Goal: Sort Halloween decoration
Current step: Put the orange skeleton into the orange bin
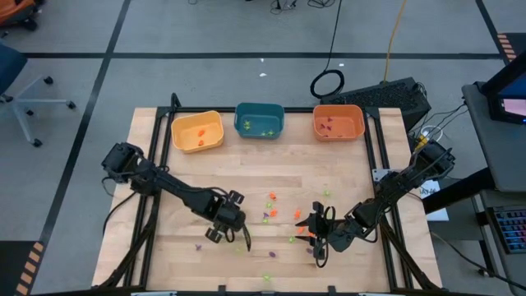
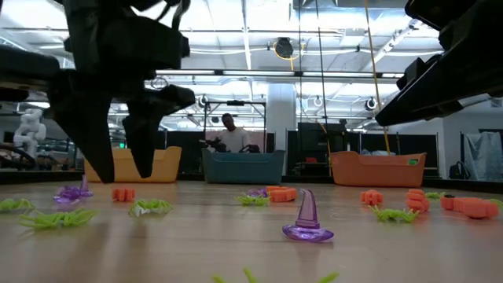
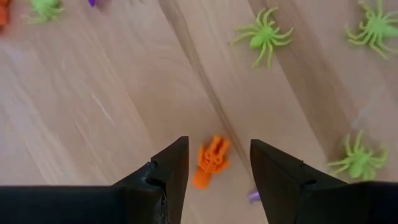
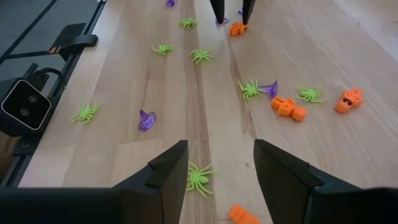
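near the table's front, left gripper [image 3: 219, 163] hangs released, fingers straddling an orange trinket [image 3: 211, 160] on the wood. right gripper [image 4: 219, 163] also parted, above a green spider [image 4: 199, 177]. more trinkets [image 1: 272, 196] lie scattered mid-table.

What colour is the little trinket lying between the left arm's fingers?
Orange: the trinket shows best in the left wrist view, lying on the table between the open fingers.
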{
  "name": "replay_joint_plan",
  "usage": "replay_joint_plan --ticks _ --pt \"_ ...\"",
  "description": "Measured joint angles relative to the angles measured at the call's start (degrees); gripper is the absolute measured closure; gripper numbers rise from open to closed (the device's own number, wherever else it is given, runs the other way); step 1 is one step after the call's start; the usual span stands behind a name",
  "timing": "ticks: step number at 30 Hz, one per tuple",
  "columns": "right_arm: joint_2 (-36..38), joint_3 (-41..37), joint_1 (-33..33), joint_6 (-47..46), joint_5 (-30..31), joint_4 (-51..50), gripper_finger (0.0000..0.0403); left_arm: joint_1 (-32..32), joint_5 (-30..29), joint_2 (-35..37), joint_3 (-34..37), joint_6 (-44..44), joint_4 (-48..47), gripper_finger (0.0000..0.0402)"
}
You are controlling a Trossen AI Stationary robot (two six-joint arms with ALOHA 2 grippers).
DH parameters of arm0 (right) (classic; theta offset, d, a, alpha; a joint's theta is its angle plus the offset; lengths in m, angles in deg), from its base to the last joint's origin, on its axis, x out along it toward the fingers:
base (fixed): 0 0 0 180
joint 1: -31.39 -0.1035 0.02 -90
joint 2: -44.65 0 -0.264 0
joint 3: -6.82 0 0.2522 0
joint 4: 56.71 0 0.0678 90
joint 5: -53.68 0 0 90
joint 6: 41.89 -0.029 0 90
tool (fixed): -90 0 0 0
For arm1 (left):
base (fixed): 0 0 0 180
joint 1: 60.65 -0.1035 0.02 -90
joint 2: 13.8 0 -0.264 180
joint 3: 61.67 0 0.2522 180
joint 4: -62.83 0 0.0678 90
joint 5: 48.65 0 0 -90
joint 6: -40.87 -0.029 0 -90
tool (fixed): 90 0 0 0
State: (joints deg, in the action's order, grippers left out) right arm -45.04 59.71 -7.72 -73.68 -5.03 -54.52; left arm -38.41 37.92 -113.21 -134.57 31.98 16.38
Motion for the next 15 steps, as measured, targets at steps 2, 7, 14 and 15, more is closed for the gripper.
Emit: replay_joint_plan --ticks 2,7,14,15 --pt "0.0 0.0 0.0 0.0 0.0 0.0 0.0232 -0.5 0.2 -0.4 0.0 -2.7 0.0 0.0233" --pt "0.0 0.0 0.0 0.0 0.0 -0.1 0.0232 -1.2 0.2 -1.4 0.0 -7.0 -0.5 0.0233" --pt "0.0 0.0 0.0 0.0 0.0 -0.1 0.0232 -2.3 0.2 -1.8 0.0 -7.1 -2.5 0.0234" --pt "0.0 0.0 0.0 0.0 0.0 -0.1 0.0232 -2.4 0.2 -1.8 0.0 -7.1 -2.4 0.0234"
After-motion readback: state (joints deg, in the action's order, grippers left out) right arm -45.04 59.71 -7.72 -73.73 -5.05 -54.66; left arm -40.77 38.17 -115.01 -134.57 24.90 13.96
